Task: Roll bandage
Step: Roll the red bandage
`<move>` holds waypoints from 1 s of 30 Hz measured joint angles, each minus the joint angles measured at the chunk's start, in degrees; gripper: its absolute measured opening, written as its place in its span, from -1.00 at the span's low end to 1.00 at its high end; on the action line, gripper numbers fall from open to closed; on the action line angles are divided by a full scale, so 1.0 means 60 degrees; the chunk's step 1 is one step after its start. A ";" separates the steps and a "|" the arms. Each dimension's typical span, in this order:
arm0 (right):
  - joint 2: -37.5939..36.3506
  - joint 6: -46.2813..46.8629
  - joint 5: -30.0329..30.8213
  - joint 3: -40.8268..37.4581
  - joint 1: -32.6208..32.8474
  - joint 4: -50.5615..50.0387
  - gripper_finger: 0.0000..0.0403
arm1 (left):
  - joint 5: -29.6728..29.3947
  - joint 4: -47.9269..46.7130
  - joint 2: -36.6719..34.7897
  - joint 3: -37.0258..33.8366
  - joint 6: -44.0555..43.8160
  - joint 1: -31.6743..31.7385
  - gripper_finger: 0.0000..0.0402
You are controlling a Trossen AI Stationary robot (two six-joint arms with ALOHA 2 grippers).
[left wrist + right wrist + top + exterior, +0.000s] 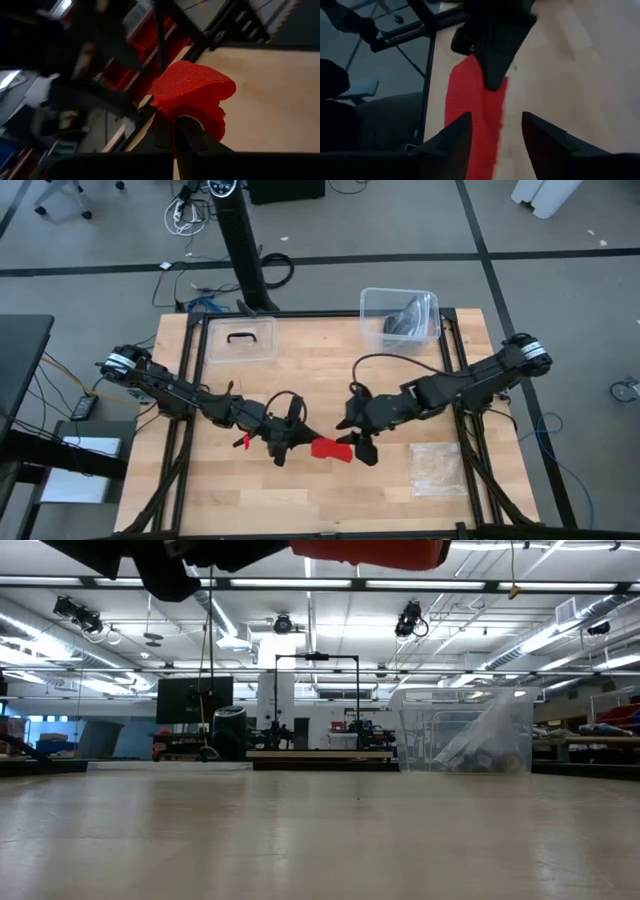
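From overhead I see both arms reaching in toward the middle of the wooden table (330, 375), meeting well back from its front edge. The bandage (331, 448) is a bright red clump hanging between the 2 grippers, lifted off the surface; the level camera catches only its red underside (372, 552) at the very top of the picture, well above the tabletop.

The left gripper (290, 442) sits just to the left of the red fabric. Its wrist camera shows the bandage (192, 97) bunched and folded against a dark fingertip (187, 131), so I read this pincer as closed on the fabric, holding it aloft.

The right gripper (362, 448) is at the other end of the clump. In its wrist camera the 2 fingers (451, 137) stand apart with a clear gap between them, and the bandage (470, 107) runs as a flat red band down through that gap without either finger pressing on it. A dark pointed part of the other arm lies across the band farther off.

Toward the back right corner stands a clear plastic bin (400, 315) with dark things inside. A flat clear lid lies at back left. A clear crinkly bag (438, 468) lies flat near the front right.
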 joint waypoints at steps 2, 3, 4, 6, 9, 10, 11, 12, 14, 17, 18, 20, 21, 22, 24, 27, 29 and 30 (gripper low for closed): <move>0.0197 0.0017 -0.0362 0.0000 -0.0099 0.0204 -0.14 | -0.0176 -0.0033 0.0000 0.0000 -0.0059 0.0007 -1.00; 0.0263 0.0027 -0.0518 0.0000 -0.0153 0.0228 -0.14 | -0.0227 -0.0032 0.0000 0.0000 -0.0065 0.0008 -1.00; 0.0317 0.0046 -0.0668 0.0000 -0.0193 0.0300 -0.16 | -0.0245 -0.0029 0.0000 0.0000 -0.0090 0.0007 -1.00; 0.0394 0.0049 -0.0812 0.0000 -0.0261 0.0355 -0.20 | -0.0336 -0.0033 0.0000 0.0000 -0.0104 0.0000 -1.00; 0.0395 0.0005 -0.0825 0.0000 -0.0289 0.0431 -0.32 | -0.0457 -0.0037 0.0000 0.0000 -0.0135 0.0001 -1.00; 0.0393 -0.0027 -0.0751 0.0000 -0.0289 0.0435 -0.38 | -0.0481 -0.0058 0.0000 0.0000 -0.0189 0.0001 -1.00; 0.0384 -0.0076 -0.0689 0.0000 -0.0285 0.0412 -0.45 | -0.0488 -0.0065 0.0000 0.0000 -0.0244 0.0001 -1.00; 0.0376 -0.0154 -0.0674 0.0000 -0.0285 0.0405 -0.54 | -0.0488 -0.0066 0.0000 0.0000 -0.0300 0.0001 -1.00; 0.0348 -0.0373 -0.0676 0.0000 -0.0285 0.0408 -0.74 | -0.0499 -0.0066 0.0000 0.0000 -0.0330 0.0001 -1.00; 0.0348 -0.0806 -0.0671 0.0000 -0.0279 0.0366 -0.95 | -0.0499 -0.0066 0.0000 0.0000 -0.0389 0.0001 -1.00; 0.0348 -0.0838 -0.0665 0.0000 -0.0268 0.0337 -0.95 | -0.0499 -0.0064 0.0000 0.0000 -0.0424 0.0001 -1.00; 0.0348 -0.0792 -0.0499 0.0000 -0.0266 0.0273 -0.96 | -0.0499 -0.0062 0.0000 0.0000 -0.0580 0.0001 -1.00; 0.0335 -0.0753 -0.0370 0.0000 -0.0252 0.0167 -0.97 | -0.0499 -0.0066 0.0000 0.0000 -0.0646 0.0001 -1.00; 0.0279 -0.0704 -0.0170 0.0000 -0.0201 0.0024 -0.98 | -0.0499 -0.0090 0.0000 0.0000 -0.0746 0.0001 -1.00; 0.0120 -0.0652 0.0222 0.0000 -0.0135 -0.0136 -0.98 | -0.0499 -0.0165 0.0000 0.0000 -0.0863 0.0001 -1.00; -0.0165 -0.0564 0.0856 0.0000 0.0039 -0.0242 -0.99 | -0.0499 -0.0462 0.0000 0.0000 -0.0884 0.0001 -1.00; -0.0333 -0.0542 0.1254 0.0000 0.0147 -0.0351 -0.99 | -0.0502 -0.0456 0.0000 0.0000 -0.0888 0.0001 -1.00; -0.0420 -0.0495 0.1450 0.0000 0.0185 -0.0446 -0.99 | -0.0502 -0.0413 0.0000 0.0000 -0.0891 -0.0012 -1.00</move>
